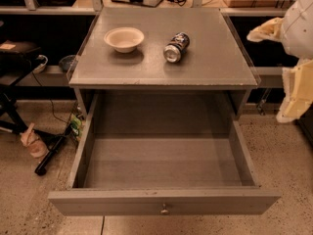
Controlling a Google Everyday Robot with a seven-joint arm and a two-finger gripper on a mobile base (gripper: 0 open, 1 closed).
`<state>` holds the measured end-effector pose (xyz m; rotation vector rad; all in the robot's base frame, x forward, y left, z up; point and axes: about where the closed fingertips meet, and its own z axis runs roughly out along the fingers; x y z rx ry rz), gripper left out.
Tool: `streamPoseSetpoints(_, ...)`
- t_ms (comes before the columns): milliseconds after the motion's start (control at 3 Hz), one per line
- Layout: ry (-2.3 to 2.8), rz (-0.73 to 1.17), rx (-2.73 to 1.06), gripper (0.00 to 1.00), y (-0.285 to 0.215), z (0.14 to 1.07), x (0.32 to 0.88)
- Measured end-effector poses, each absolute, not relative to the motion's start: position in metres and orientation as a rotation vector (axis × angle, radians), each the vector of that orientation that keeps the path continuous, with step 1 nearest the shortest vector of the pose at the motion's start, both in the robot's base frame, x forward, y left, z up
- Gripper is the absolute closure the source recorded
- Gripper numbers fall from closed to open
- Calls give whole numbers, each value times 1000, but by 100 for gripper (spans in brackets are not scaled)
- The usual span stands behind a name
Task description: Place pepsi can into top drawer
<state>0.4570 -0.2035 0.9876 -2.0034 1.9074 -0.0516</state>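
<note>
Gaping open nearest the viewer, the top drawer (122, 202) is pulled out from the grey cabinet, with its small round knob (165, 210) centred on the front panel. At the right edge, beside the cabinet and well apart from the can, hangs the pale gripper (296, 94); whether it is open or closed cannot be told. Farther back, on the cabinet top (210, 70), the pepsi can (176, 47) lies on its side, its silver end toward the viewer, to the right of a white bowl (124, 38).
</note>
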Motion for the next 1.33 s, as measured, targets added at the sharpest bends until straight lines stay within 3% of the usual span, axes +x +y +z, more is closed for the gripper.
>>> streamPoseSetpoints(1333,1576,-85,-2189,0,-193,997,517)
